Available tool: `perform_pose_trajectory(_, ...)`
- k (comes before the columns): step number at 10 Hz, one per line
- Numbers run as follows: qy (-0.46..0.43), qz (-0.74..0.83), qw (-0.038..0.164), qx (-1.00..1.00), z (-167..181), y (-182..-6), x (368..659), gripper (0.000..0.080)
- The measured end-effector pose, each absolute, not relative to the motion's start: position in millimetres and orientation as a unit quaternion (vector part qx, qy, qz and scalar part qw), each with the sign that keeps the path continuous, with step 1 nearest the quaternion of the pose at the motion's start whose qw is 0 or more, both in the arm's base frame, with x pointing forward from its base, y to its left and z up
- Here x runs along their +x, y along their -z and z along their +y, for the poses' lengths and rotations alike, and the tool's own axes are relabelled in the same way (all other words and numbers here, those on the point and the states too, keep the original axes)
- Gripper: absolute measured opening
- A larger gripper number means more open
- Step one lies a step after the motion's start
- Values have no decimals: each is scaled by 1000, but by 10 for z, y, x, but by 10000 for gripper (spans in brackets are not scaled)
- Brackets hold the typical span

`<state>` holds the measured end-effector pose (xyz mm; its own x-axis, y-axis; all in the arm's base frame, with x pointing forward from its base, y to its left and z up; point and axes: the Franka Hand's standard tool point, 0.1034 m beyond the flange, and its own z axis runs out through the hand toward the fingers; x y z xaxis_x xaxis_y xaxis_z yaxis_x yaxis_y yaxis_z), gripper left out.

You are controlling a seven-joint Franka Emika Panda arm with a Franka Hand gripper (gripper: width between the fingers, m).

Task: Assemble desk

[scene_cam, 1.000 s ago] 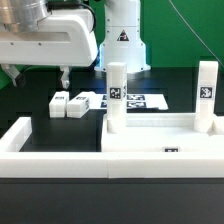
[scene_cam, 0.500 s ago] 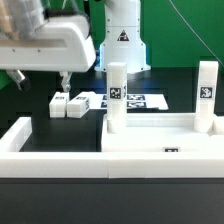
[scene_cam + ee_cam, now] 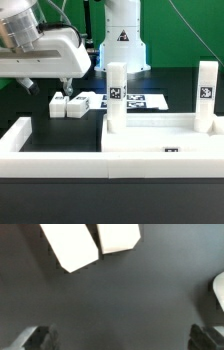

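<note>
Just beside the two lying leg posts, clear of their edges, the gripper hovers, jaws apart.

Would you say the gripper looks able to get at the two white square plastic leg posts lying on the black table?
Probably yes: the gripper hangs open close above the lying leg posts, nothing stands between them, and the upright leg posts stand aside.
</note>
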<state>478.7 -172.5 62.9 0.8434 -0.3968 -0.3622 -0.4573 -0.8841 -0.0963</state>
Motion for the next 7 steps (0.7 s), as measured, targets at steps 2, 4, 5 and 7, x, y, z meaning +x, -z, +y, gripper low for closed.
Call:
perform_pose_trajectory(2,-180,259,102,-943,-1719,-573,4634,648)
perform_pose_trajectory(4,-202,271,109,-935,-1698,-541,4540,648)
perform_pose_trajectory(5,-202,270,109,-935,-1695,-540,4544,648)
perform_pose_trajectory(7,-268,267,136,-916,-1649,-539,4449,648)
